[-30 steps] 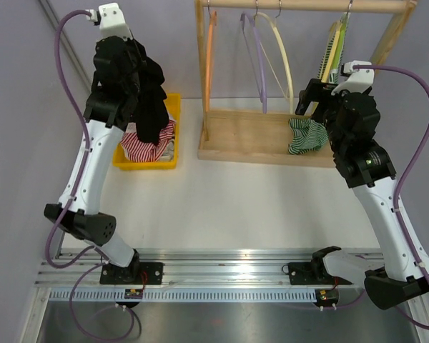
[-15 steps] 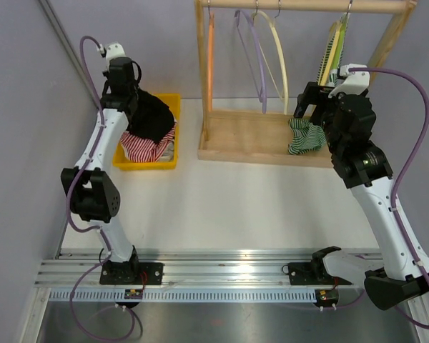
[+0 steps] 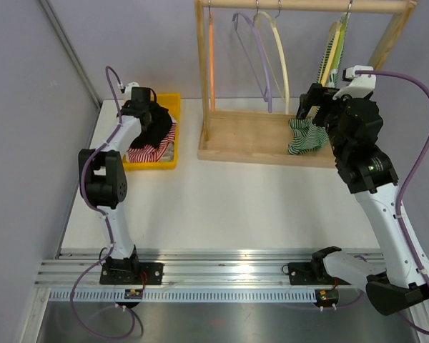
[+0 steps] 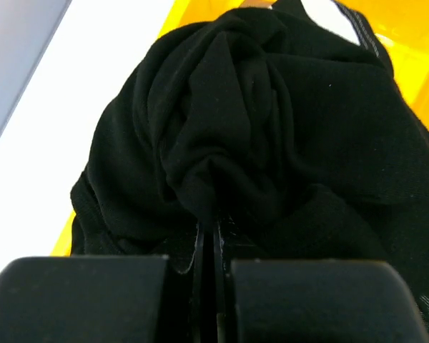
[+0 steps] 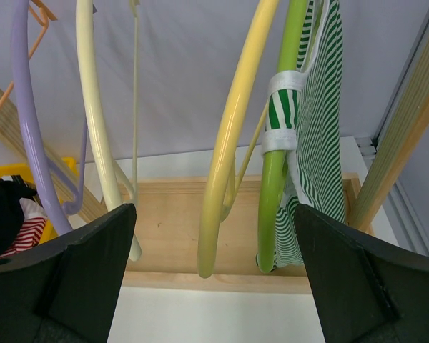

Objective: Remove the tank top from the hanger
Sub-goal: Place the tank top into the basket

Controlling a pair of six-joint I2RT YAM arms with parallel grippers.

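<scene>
Left claw (image 4: 214, 246) clamps black garment (image 4: 272, 136) over yellow bin (image 3: 151, 165) to drop it; right claw (image 5: 213, 236), apart, faces striped tank top (image 5: 322, 107).

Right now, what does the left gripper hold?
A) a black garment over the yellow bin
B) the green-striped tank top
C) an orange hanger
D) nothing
A: the left gripper pinches a bunched black garment, with the yellow bin beneath it.
</scene>
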